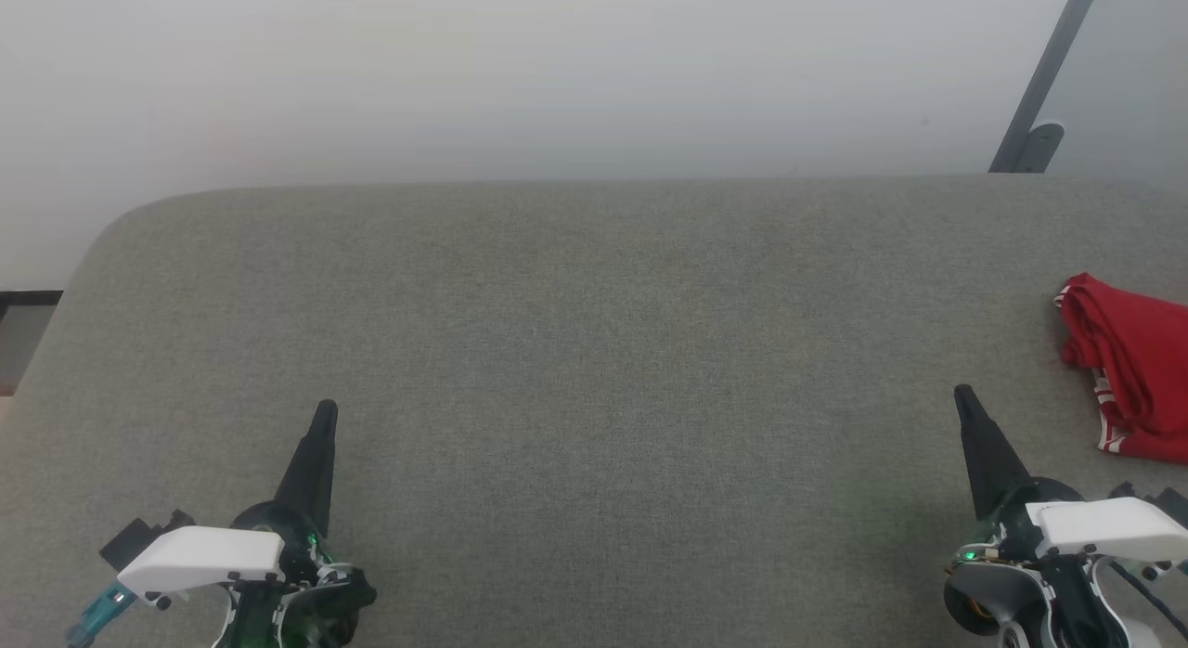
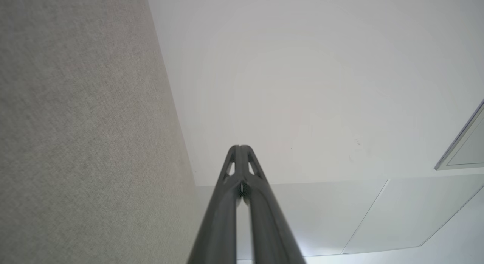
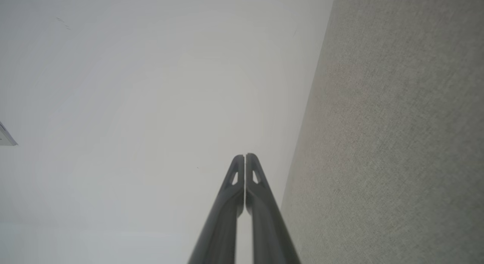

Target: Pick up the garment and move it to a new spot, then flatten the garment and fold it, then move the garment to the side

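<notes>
The garment (image 1: 1132, 365), bright red with red-and-white striped trim, lies folded at the right edge of the grey fabric table (image 1: 594, 351), partly cut off by the head view's border. My right gripper (image 1: 963, 394) is shut and empty, a short way left of and nearer than the garment. My left gripper (image 1: 326, 408) is shut and empty at the lower left, far from the garment. In the left wrist view my left gripper (image 2: 239, 147) has its fingertips pressed together. In the right wrist view my right gripper (image 3: 245, 156) is likewise closed tip to tip.
A pale wall rises behind the table's rounded far edge. A grey metal strut (image 1: 1039, 100) leans at the top right. The table's left corner (image 1: 102, 239) curves down toward a dark ledge (image 1: 23, 332).
</notes>
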Controlling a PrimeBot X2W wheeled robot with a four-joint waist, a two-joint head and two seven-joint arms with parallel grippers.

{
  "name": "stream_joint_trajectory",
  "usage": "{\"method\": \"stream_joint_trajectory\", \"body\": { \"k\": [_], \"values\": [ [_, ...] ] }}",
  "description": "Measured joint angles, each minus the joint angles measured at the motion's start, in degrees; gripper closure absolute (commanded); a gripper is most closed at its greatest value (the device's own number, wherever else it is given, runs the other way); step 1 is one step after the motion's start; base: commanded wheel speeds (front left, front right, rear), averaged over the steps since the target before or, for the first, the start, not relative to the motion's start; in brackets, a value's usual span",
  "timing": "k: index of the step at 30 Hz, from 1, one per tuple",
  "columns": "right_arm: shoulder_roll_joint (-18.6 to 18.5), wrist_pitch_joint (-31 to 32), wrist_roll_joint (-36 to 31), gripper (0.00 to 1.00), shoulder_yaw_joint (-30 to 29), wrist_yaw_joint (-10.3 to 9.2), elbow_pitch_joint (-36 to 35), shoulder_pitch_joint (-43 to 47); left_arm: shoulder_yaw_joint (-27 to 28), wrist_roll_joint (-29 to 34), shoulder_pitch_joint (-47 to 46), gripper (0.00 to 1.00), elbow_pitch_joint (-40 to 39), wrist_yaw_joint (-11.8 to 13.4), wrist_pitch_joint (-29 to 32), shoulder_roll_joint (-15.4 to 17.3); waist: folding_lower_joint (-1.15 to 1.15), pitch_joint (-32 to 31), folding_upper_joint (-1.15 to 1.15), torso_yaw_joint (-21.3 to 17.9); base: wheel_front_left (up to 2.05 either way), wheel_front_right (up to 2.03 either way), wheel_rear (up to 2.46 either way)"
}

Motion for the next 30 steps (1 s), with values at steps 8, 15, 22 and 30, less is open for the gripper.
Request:
{"method": "stream_joint_trajectory", "body": {
  "k": [8, 15, 22, 30],
  "values": [
    [0.0, 0.0, 0.0, 1.0, 0.0, 0.0, 0.0, 0.0, 0.03, 0.0, 0.0, 1.0, 0.0, 0.0, 0.15, -0.01, 0.0, 0.0, 0.0, 0.0, 0.0, 0.0, 0.0],
    [0.0, 0.0, 0.0, 1.0, 0.0, 0.0, 0.0, 0.0, 0.05, 0.01, 0.0, 1.0, 0.0, 0.0, 0.15, -0.02, 0.0, 0.0, 0.0, 0.0, 0.0, 0.0, 0.0],
    [0.0, 0.0, 0.0, 1.0, -0.01, 0.0, 0.0, 0.0, 0.08, 0.02, 0.0, 1.0, 0.0, 0.0, 0.15, -0.02, 0.0, 0.0, 0.0, 0.0, 0.0, 0.0, 0.0],
    [0.0, 0.0, 0.0, 1.0, -0.01, 0.0, 0.0, 0.0, 0.1, 0.05, 0.0, 1.0, 0.0, 0.0, 0.16, -0.03, 0.0, 0.0, 0.0, 0.0, 0.0, 0.0, 0.0]
  ]
}}
